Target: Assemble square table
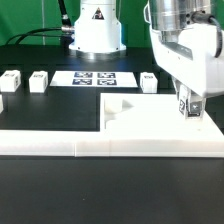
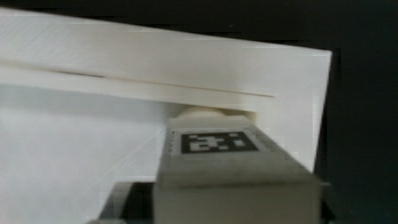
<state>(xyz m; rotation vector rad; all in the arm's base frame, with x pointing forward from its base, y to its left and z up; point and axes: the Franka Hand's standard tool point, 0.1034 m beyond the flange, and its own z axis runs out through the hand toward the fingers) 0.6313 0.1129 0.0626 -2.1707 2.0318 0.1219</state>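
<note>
Exterior view: black matte work surface (image 1: 50, 195) carries everything. The square table's slab (image 1: 150, 125) is flat, smooth white plastic with crisp edges, and it lies directly under the fingers (image 1: 181, 104). The long low white border rail (image 1: 50, 140) touches the slab's camera-side edge, on the camera side of the fingers. The marker board (image 1: 93, 78) is a thin flat sheet with four printed tags, well apart from the fingers, toward the robot base.

The gripper (image 1: 191, 110) points straight down at the slab near its edge on the exterior view's right. Its fingers are clamped on the held leg post (image 1: 191, 104), a short blocky white piece with a black-and-white tag.

Three loose posts of the same blocky tagged shape stand behind the slab: the first leg post (image 1: 10, 80), the second leg post (image 1: 38, 80) and the third leg post (image 1: 148, 82). The third is nearest the fingers.

Wrist view: the held leg post (image 2: 222, 175) reads as grey in shadow, with a square section and its tag facing the camera. Its tip meets the slab (image 2: 107, 120) just beside a corner. The fingers themselves are partly discernible here, dark at the bottom edge.
</note>
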